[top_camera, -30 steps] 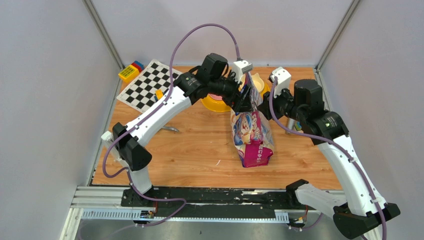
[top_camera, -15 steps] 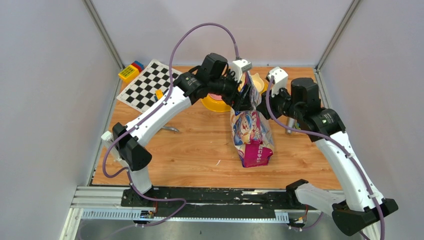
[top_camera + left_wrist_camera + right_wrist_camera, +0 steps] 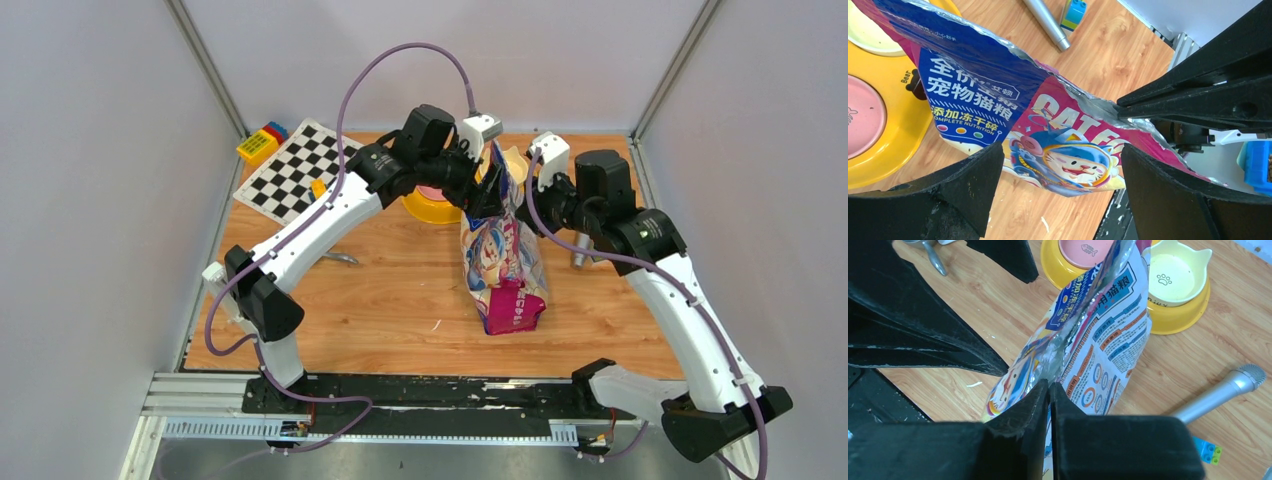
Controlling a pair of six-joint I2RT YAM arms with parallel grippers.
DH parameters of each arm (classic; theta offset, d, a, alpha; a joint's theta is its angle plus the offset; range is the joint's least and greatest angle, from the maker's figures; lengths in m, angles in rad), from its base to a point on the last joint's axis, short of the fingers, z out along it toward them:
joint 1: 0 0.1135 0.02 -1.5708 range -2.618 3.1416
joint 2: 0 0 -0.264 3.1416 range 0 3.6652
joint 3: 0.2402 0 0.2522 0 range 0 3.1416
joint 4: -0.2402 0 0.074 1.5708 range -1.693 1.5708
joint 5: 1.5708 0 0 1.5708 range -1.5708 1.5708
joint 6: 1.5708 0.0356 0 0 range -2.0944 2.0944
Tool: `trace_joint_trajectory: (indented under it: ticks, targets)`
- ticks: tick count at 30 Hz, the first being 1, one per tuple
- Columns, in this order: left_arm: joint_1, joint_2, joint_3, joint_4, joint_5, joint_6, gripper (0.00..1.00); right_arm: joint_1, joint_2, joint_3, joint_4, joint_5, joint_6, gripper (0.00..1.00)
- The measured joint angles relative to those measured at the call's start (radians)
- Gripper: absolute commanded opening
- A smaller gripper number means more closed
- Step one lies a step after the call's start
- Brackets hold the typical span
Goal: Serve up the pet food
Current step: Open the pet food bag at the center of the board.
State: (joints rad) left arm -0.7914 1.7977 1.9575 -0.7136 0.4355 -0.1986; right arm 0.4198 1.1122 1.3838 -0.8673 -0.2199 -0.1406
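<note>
Table (image 3: pixel 400 300): a light wood-grain board, marked with a few white specks
Far left corner: a black-and-white checkerboard sheet (image 3: pixel 295 170) was laid flat, with stacked toy bricks (image 3: pixel 262 140) just beyond it
Far middle: a yellow double-bowl feeder (image 3: pixel 428 210) was set down
Centre: the pet food bag (image 3: pixel 505 275) was rested with its base on the wood, close to the feeder
Right: a silver cylinder (image 3: pixel 580 252) was laid near the bag

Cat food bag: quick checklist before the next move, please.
1. Right pincer clamped on top edge of the bag: ok.
2. Left pincer gripping the bag: not ok; it is open, with both fingers on the same side.
3. Bag mouth open: cannot tell.
4. Yellow feeder close behind the bag, visible bowl parts empty: ok.
5. Kibble served: not ok, none seen.
</note>
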Motion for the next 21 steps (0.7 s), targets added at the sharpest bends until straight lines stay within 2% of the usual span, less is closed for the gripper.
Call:
trace_joint_trajectory:
  ticks: [1, 10, 21]
  targets:
    - [0.0, 0.0, 0.0, 0.0, -0.002, -0.001, 0.95, 0.001, 0.002, 0.001, -0.006, 0.006, 0.0, 0.0]
    - [0.0, 0.027, 0.016, 0.0, -0.007, -0.031, 1.0, 0.001, 0.017, 0.025, -0.043, 0.024, 0.001, 0.0]
    - [0.0, 0.105, 0.098, -0.004, 0.02, -0.072, 0.99, -0.004, 0.02, 0.026, -0.04, -0.019, 0.012, 0.0]
